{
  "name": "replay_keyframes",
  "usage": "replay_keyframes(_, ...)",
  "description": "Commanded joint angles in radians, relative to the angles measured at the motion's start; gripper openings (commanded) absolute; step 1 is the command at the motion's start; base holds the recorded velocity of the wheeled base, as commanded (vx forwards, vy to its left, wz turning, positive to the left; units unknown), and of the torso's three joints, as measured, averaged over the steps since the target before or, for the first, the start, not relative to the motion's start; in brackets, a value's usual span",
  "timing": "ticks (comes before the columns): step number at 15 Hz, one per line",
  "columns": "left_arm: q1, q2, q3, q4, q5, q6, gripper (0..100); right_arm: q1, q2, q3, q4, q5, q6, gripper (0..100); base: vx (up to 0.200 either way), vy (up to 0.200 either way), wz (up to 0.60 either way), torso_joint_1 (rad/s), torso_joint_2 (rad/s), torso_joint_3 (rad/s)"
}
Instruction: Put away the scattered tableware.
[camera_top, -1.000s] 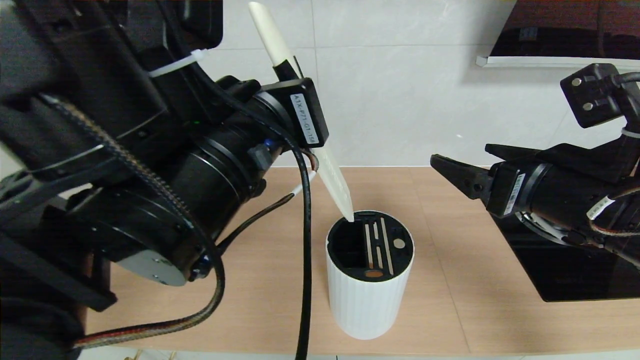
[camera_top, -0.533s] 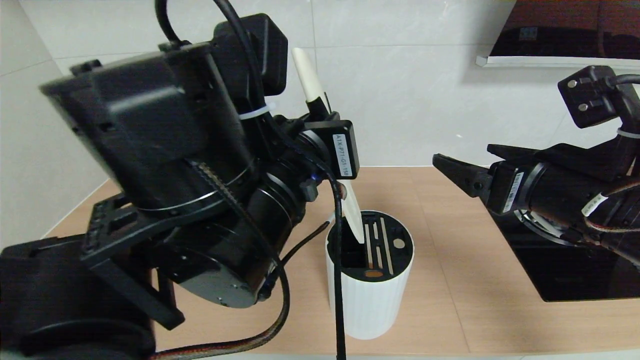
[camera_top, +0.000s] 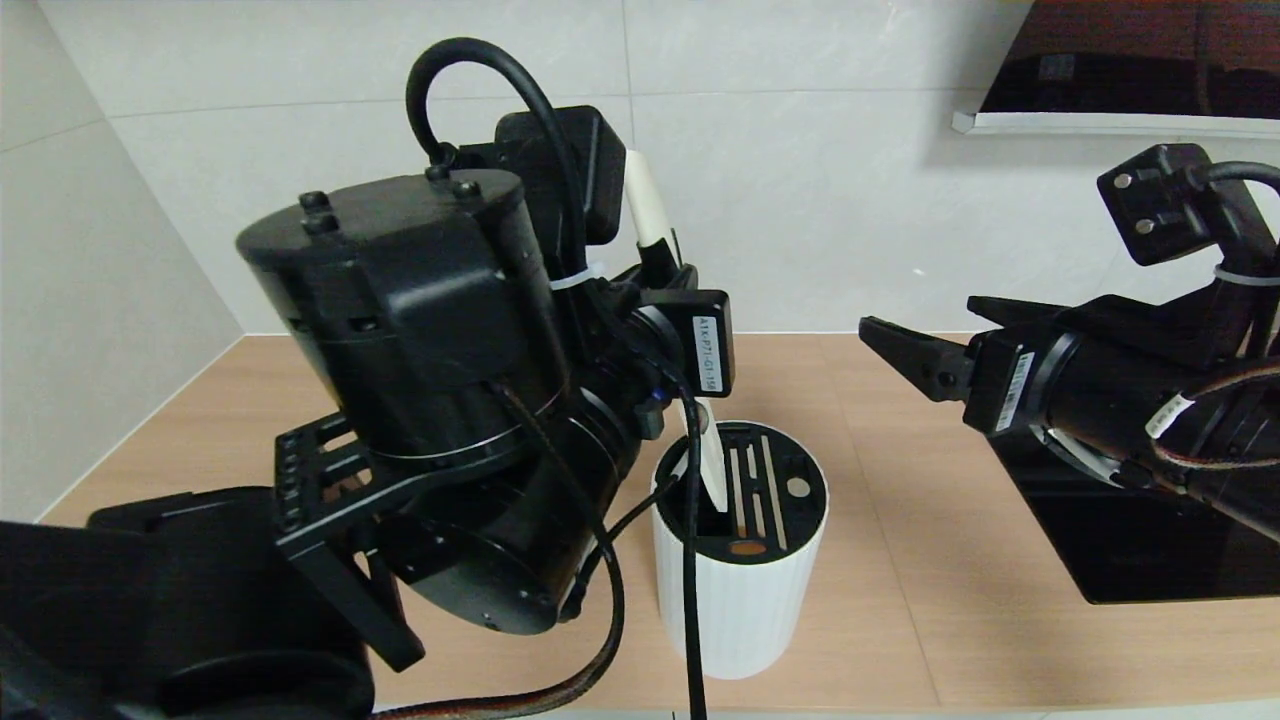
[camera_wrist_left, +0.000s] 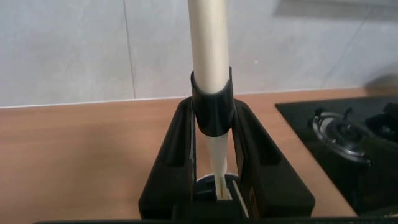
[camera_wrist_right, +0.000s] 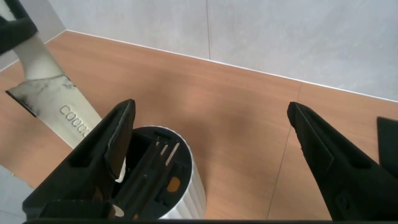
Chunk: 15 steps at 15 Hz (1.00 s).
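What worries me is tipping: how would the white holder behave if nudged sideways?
The white holder stands tall on a narrow base, so a nudge near its top may tip it. The wooden counter looks smooth, so it might slide instead.

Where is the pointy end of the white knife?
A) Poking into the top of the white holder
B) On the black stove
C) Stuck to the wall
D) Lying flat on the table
A: the left end effector holds the white knife nearly upright, its tip inside the top opening of the white holder.
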<state>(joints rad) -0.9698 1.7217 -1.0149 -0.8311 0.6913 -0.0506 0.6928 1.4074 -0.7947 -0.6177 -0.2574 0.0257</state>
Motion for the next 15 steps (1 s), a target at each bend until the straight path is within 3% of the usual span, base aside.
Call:
replay_keyframes(1,0.000,0.013,0.001,0.000,0.001,0.000,0,0.001,0.007,0.000,-0.001,0.000,0.000,100,0.000,0.000,0.00,0.000,0.00,0.000)
replay_keyframes(7,-0.001,0.081,0.001,-0.002,0.027,-0.003,0,0.001,0.007,0.000,-0.001,0.000,0.000,100,0.000,0.000,0.00,0.000,0.00,0.000)
replay_keyframes(9,-0.001,0.133,-0.002,-0.002,0.031,-0.028,0,0.001,0.007,0.000,-0.001,0.000,0.000,100,0.000,0.000,0.00,0.000,0.00,0.000)
replay_keyframes(15,-0.004,0.208,-0.004,-0.006,0.033,-0.044,0,0.001,0.016,0.002,-0.001,0.000,0.000,100,0.000,0.000,0.00,0.000,0.00,0.000)
